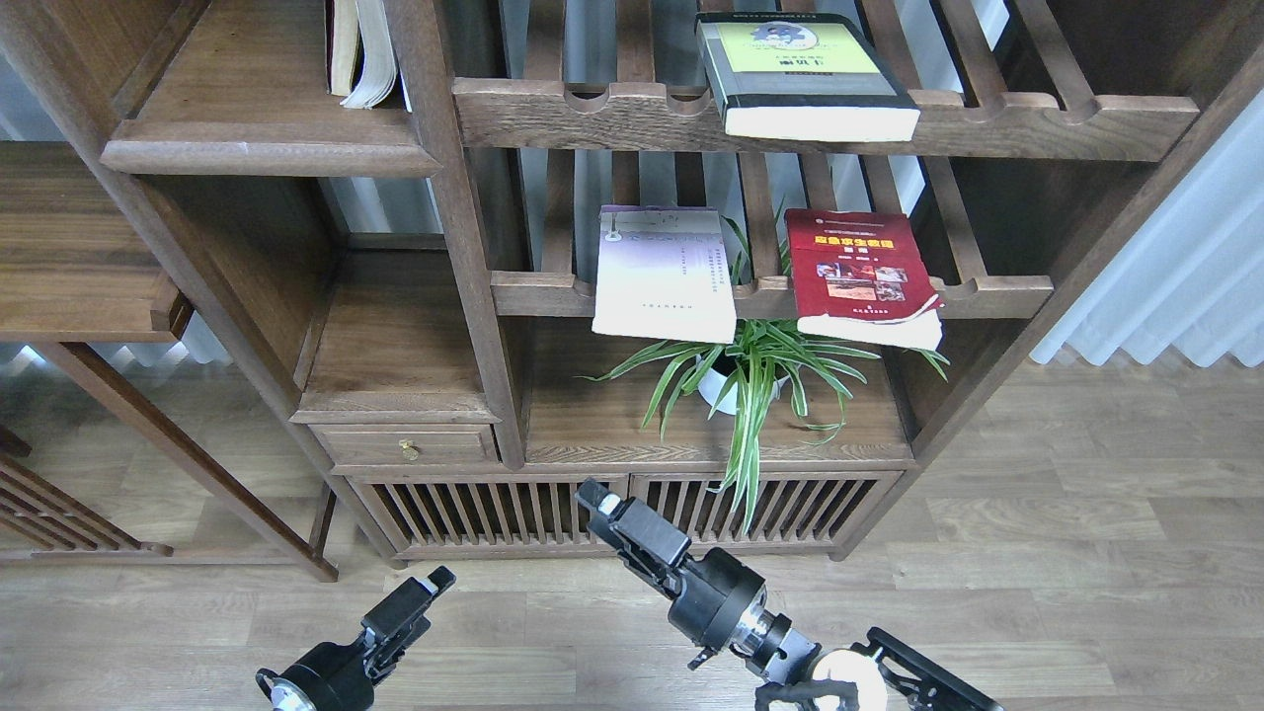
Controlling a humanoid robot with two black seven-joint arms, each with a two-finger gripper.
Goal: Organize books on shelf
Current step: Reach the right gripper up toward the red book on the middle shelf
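None of the three books is on the solid shelf (267, 148) at upper left yet; the task appears to be at its start. The black-grey book (805, 74) lies flat on the upper slatted rack (1037, 123), its front edge overhanging the rail. The lavender book (664, 272) and the red book (859, 276) lie flat, well apart, on the lower slatted rack (997, 294), both overhanging above a potted plant (746, 370). Some other books (363, 54) stand at the right end of the shelf. All three books remain to be moved.

The left gripper (427, 590) and right gripper (591, 497) hang low before the cabinet, over the floor, holding and touching nothing. Both are dark and seen end-on; I cannot tell whether their fingers stand apart or together.
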